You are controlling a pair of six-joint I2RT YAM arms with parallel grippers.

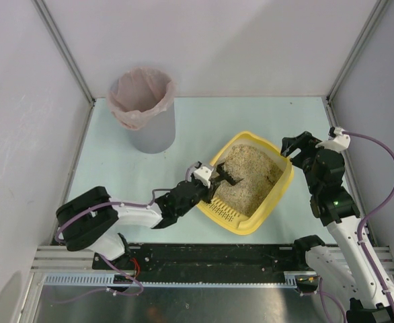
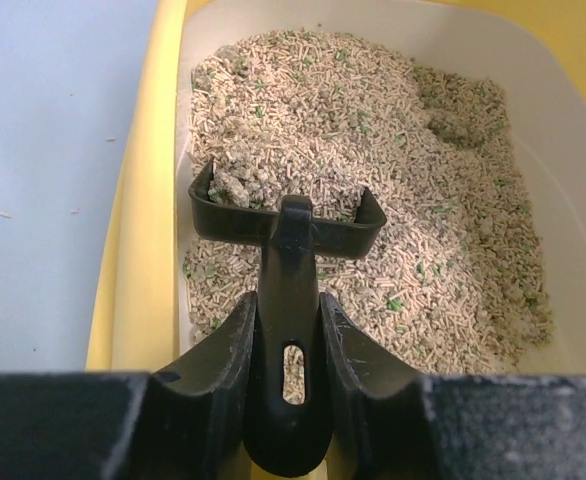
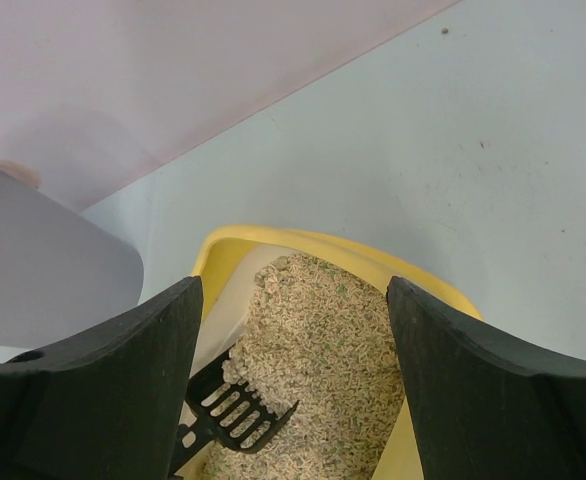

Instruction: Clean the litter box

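Observation:
The yellow litter box (image 1: 278,195) sits at the table's middle right, filled with beige pellet litter (image 1: 247,176). My left gripper (image 1: 207,180) is shut on the handle of a black slotted scoop (image 2: 285,222), whose head is in the litter at the box's left side with a greyish clump (image 2: 241,184) on it. The scoop (image 3: 235,412) and box rim (image 3: 273,240) show in the right wrist view. My right gripper (image 1: 292,149) is open and empty, above the box's far right corner.
A grey bin (image 1: 146,111) with a pink liner stands at the back left of the table; its side shows in the right wrist view (image 3: 43,270). White walls enclose the table on three sides. A black rail runs along the near edge.

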